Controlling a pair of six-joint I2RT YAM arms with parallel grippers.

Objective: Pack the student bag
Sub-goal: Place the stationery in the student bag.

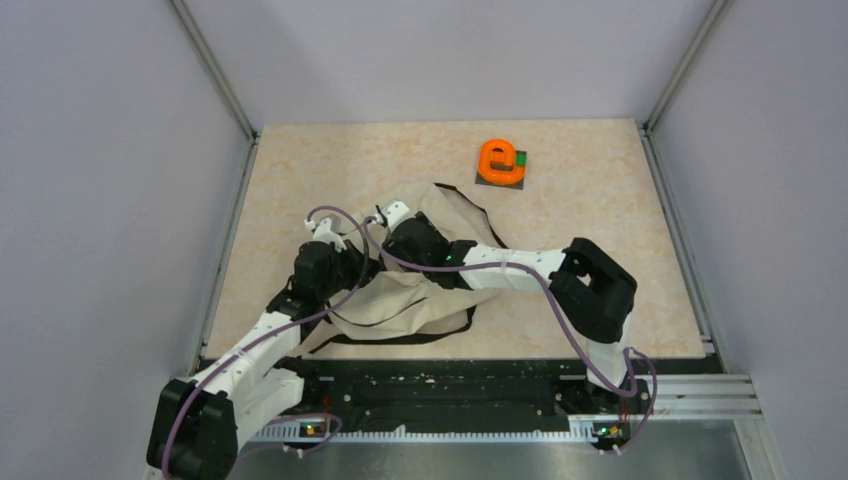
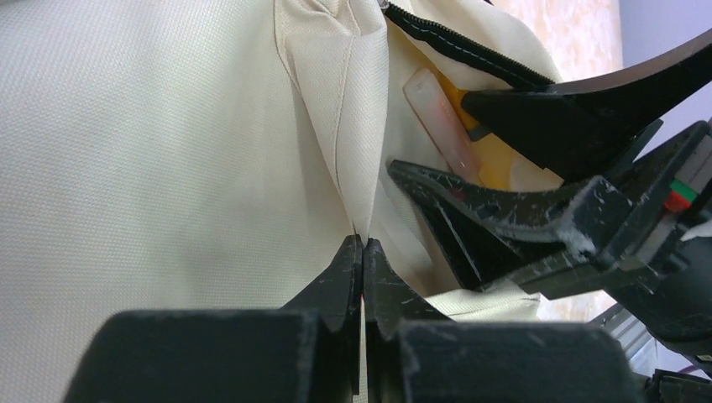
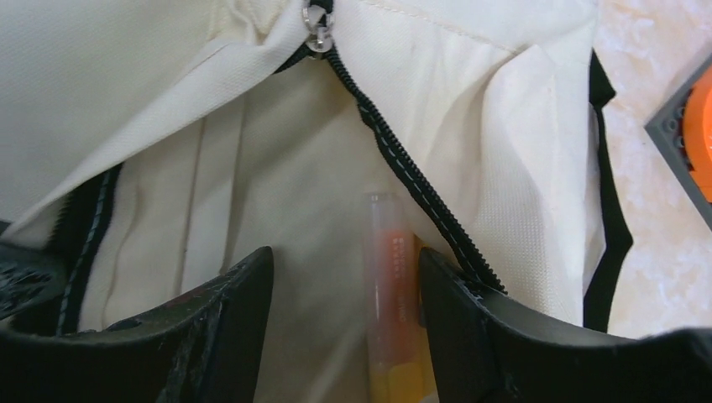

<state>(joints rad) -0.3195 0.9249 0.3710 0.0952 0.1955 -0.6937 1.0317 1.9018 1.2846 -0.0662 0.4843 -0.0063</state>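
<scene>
Near edge of the table [image 1: 600, 200]: both arms reach in from their bases over the student bag [image 1: 410, 305]. The bag lies crumpled and flat on the near-middle of the table, mostly under the two wrists.

Left gripper [image 2: 363, 248]: at the bag's left side, fingers pressed together and pinching a raised fold of the cream fabric. The fold stands up straight out of the fingertips.

Right gripper [image 3: 344, 277]: just right of the left one and over the bag's opening, jaws spread wide, nothing clamped. In the left wrist view it [image 2: 430, 134] sits right beside the pinched fold, tips aimed into the opening.

A clear tube [image 3: 390, 285] with orange-yellow contents lies inside the bag between the spread fingers, close against one of them; can't tell if it touches.

The black zipper [image 3: 403, 168] runs diagonally along the opening edge just past the tube. The metal zipper pull [image 3: 317, 25] is at its far end. A black strap [image 3: 609, 218] lies on the bag's right edge, on the table.

Beyond the bag, slightly to the right and close to it: an orange piece [image 1: 502, 160] on a grey plate [image 1: 497, 181], with a small green block [image 1: 521, 157] touching the orange piece's right side.
</scene>
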